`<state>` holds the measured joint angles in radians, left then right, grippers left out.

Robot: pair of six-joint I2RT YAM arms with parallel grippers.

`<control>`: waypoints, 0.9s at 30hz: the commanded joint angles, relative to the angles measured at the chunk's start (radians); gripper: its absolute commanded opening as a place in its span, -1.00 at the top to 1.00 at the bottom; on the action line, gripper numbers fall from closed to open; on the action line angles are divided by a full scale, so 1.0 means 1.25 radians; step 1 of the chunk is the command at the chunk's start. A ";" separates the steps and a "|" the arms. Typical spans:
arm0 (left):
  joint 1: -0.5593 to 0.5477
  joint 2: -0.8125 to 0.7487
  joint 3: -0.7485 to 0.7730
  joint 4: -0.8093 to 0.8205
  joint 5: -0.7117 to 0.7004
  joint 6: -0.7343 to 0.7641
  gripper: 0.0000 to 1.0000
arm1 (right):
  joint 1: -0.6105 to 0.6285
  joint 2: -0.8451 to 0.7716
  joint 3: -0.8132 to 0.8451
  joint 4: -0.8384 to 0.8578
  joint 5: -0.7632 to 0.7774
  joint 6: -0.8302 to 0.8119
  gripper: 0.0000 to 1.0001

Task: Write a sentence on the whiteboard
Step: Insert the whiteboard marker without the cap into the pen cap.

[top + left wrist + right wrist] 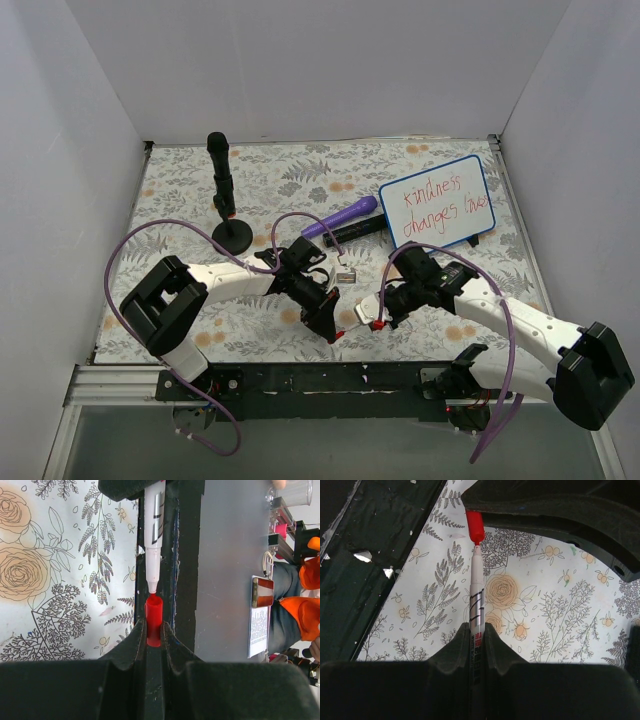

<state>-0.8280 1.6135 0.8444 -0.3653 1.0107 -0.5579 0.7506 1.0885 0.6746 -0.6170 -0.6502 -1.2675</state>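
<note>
White walls box in the table on three sides, and a floral mat (180,180) covers most of its top. At the far right corner of the table lies the whiteboard (437,206), turned a little askew in its thin blue frame. The sentence (432,190) stands on it in red handwriting, in two lines, reading roughly "kindness changes lives".

Just left of the board, a purple marker (340,216) and a black marker (355,230) lie side by side. They point along the same slant, toward the middle of the table. Near the far left corner a black stand (222,190) rises upright from a round base.

Both arms bend inward and meet low over the near edge of the table, above the black rail (320,378) that carries their bases. The left gripper (152,630) is pinched tight on a red cap (154,617), its open mouth facing the other arm. The right gripper (477,632) is clamped just as tight round the barrel of a white marker (476,595). The marker's red tip sits right at the mouth of the cap, the two in line with each other. I cannot tell whether the tip has entered it.
</note>
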 commanded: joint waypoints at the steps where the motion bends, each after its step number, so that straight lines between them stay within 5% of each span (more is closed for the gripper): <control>1: -0.004 -0.024 0.009 0.012 0.026 0.005 1.00 | 0.012 0.007 0.008 0.021 -0.012 0.004 0.97; 27: -0.025 0.038 0.066 0.003 0.028 0.013 1.00 | 0.045 0.041 0.016 0.042 -0.027 0.020 0.97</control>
<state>-0.8532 1.6501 0.8761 -0.3695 1.0210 -0.5571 0.7990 1.1343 0.6750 -0.5869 -0.6598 -1.2503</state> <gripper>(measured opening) 0.072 0.164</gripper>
